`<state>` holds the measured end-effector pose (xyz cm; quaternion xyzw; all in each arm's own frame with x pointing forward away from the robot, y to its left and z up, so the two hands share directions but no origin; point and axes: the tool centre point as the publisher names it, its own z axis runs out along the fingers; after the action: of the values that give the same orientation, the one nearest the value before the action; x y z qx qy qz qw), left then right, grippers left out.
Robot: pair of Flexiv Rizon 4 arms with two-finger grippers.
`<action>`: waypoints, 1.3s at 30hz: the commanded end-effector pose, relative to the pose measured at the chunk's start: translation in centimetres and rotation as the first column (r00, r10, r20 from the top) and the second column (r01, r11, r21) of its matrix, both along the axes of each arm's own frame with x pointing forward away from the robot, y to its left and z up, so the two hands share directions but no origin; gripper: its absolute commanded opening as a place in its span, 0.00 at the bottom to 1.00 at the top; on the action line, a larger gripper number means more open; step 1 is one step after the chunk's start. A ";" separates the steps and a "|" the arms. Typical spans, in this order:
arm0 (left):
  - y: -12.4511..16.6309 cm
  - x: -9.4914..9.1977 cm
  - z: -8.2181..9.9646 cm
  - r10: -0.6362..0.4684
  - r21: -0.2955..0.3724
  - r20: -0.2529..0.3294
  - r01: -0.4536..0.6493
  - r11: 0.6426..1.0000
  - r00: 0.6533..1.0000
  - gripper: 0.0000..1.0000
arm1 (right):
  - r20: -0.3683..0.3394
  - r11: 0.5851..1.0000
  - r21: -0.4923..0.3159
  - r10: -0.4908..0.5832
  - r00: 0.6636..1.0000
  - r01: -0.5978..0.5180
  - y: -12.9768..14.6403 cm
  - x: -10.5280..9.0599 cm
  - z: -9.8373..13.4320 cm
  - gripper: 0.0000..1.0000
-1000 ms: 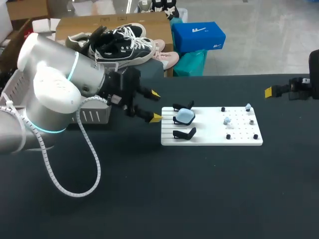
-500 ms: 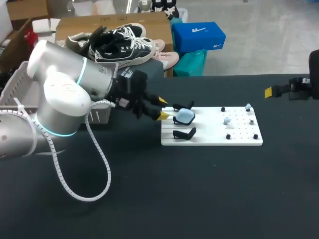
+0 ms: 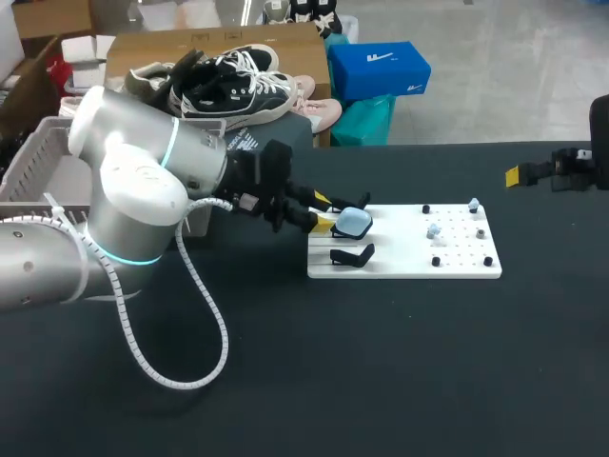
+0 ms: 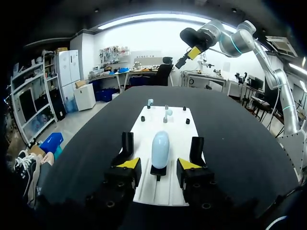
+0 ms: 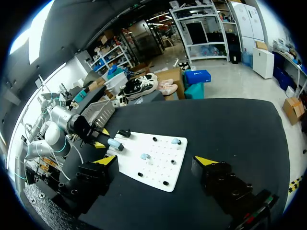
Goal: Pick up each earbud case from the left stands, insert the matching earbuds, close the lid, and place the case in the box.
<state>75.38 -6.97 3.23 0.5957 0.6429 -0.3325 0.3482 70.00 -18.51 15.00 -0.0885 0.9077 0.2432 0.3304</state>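
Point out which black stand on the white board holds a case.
The middle black stand, carrying the pale blue oval earbud case; both outer stands sit empty.

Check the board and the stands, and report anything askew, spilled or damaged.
Nothing stands out. The blue earbud case sits straight on its stand, the white board lies flat, and the small earbuds rest on it. No spill or damage shows.

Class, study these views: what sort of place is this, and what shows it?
Probably a robotics test bench: a left arm and a right arm at a black table, and a white board with stands holding an earbud case.
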 end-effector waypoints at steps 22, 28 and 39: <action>-2.2 1.1 -1.4 0.001 -0.007 0.009 -0.001 1.000 1.000 0.52 | 0.000 1.000 0.000 0.000 1.000 0.000 0.0 0.0 0.0 1.00; -2.5 1.0 -1.3 -0.015 -0.013 0.001 0.015 1.000 1.000 0.53 | 0.000 1.000 0.000 0.000 1.000 0.000 0.0 0.0 0.0 1.00; -3.1 0.7 -1.7 -0.030 -0.015 -0.007 0.030 0.999 1.000 0.47 | 0.000 1.000 0.000 0.000 1.000 0.000 0.0 0.0 0.0 1.00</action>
<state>75.69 -9.90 1.77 0.6000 0.6343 -0.3423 0.3473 70.00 -18.51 15.00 -0.0885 0.9077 0.2432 0.3304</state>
